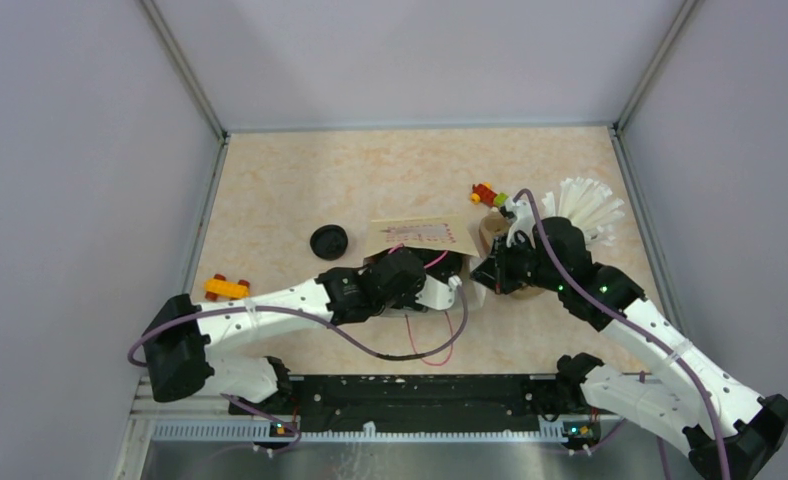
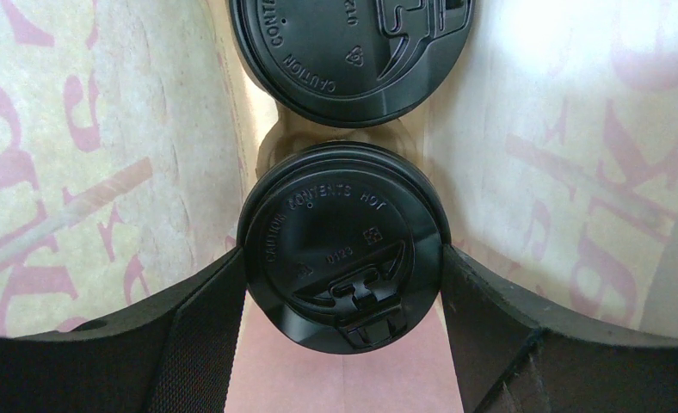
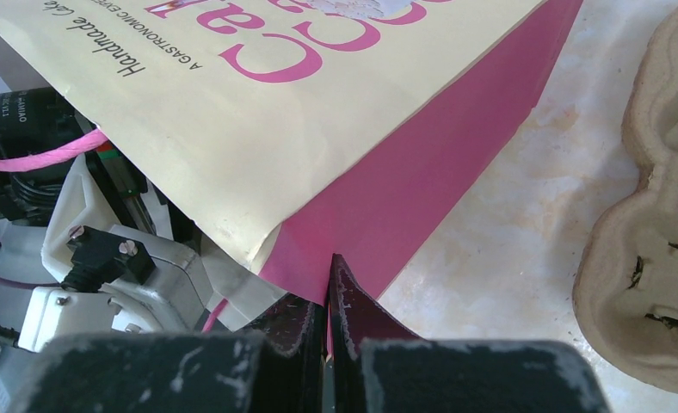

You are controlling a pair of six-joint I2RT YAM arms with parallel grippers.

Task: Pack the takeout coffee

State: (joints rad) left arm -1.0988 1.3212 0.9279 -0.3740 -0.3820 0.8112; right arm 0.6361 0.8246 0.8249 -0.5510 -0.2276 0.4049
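Both cups stand inside the bag [image 1: 420,235] with their lids on, the far cup [image 2: 353,52] just beyond the near cup [image 2: 344,232]. The left gripper [image 2: 342,267] reaches into the bag and clasps the near cup, its fingers [image 2: 198,327] set against either side of the lid. The right gripper [image 3: 328,297] is closed tight, pinching the bag's pink side edge. The carrier [image 3: 645,215] lies on the table [image 1: 300,180] just right of the bag, with the straws [image 1: 590,208] beside it. A black disc [image 1: 329,242] lies on the table left of the bag.
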